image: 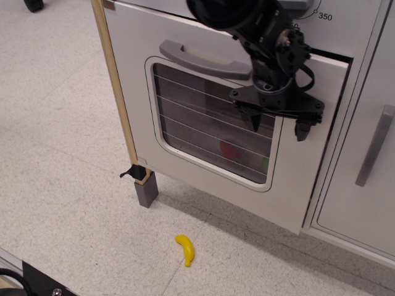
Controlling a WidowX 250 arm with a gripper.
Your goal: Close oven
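**Observation.image view: oven door almost shut, a small gap left**

The oven was the white toy one in the middle of the view, and its door was nearly flat against the front. A thin dark gap showed at the door's top right corner, so I judged it was not quite closed. The gripper was released, its two fingers spread apart and holding nothing, sitting against the right side of the door by the window.

What could go wrong? The door could bounce back open if the push stopped too soon. A finger could get pinched between the door edge and the frame, because it hung close to that edge. A finger could also slide off the smooth door and scrape the window.

Counting: one oven, one grey bar handle on its door, one gripper, one cabinet door to the right, and one yellow banana on the floor, well apart from the door. Something red showed dimly behind the window.
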